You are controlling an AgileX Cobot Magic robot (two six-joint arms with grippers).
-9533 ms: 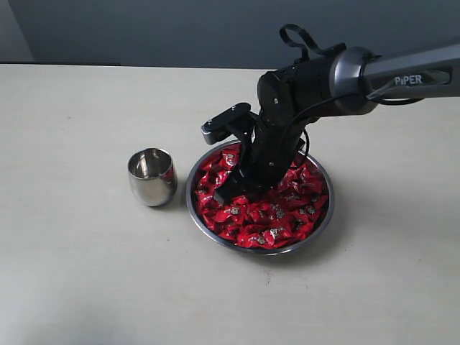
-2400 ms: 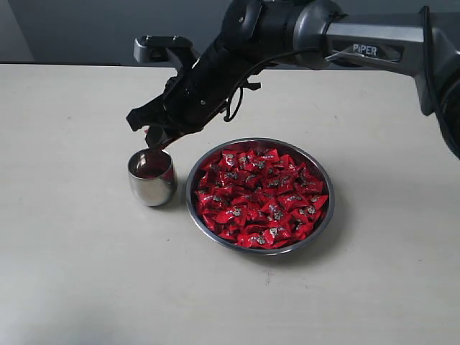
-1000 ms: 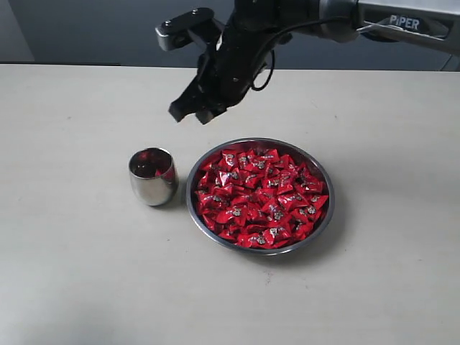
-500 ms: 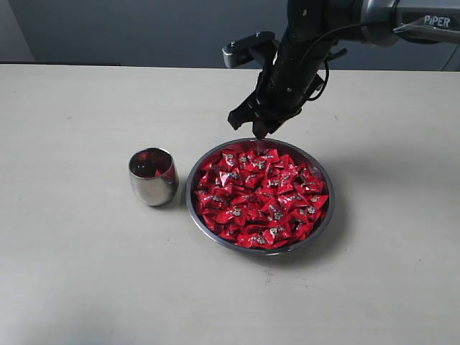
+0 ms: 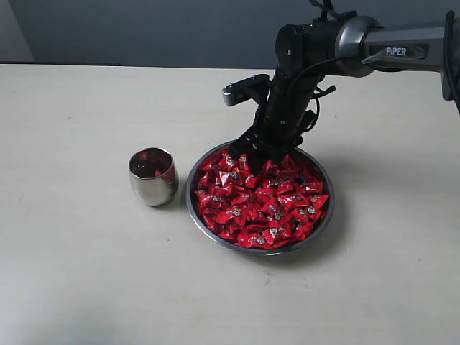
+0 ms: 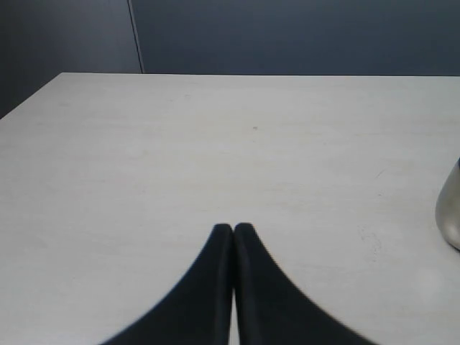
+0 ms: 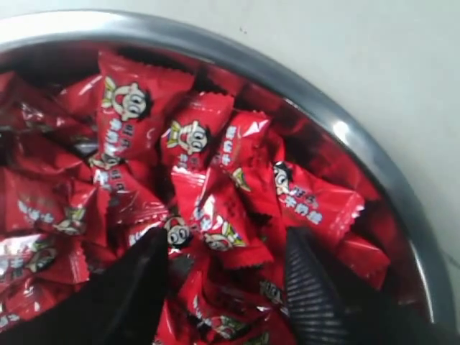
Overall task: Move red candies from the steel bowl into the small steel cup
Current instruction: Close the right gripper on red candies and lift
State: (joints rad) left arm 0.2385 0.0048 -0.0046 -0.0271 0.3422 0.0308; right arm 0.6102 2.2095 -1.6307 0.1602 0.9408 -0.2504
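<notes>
On the table [image 5: 86, 273]: the steel bowl [image 5: 188, 195] and the small steel cup [image 5: 152, 180] stand upright, close together but apart, with the cup to the bowl's left in the exterior view.
Red candies [image 5: 262, 205]: they fill the steel bowl in a heaped layer. Their shiny wrappers carry a small cartoon face and pinched, serrated ends, as the right wrist view shows.
Small steel cup: red shows inside it below the rim. I cannot tell how many sweets that is.
Right gripper [image 5: 257, 152]: it points down into the far part of the bowl, just inside the rim. Its jaws are partly open and the tips are sunk among the wrappers.
Right gripper's hold: in the right wrist view, several candies lie loose in the gap between the two black fingers [image 7: 309, 287]. Nothing is pinched.
Right arm [image 5: 388, 50]: it reaches in from the right of the exterior view, over the bowl's far edge.
Left gripper [image 6: 233, 228]: its jaws are pressed together with nothing between them, over bare table.
</notes>
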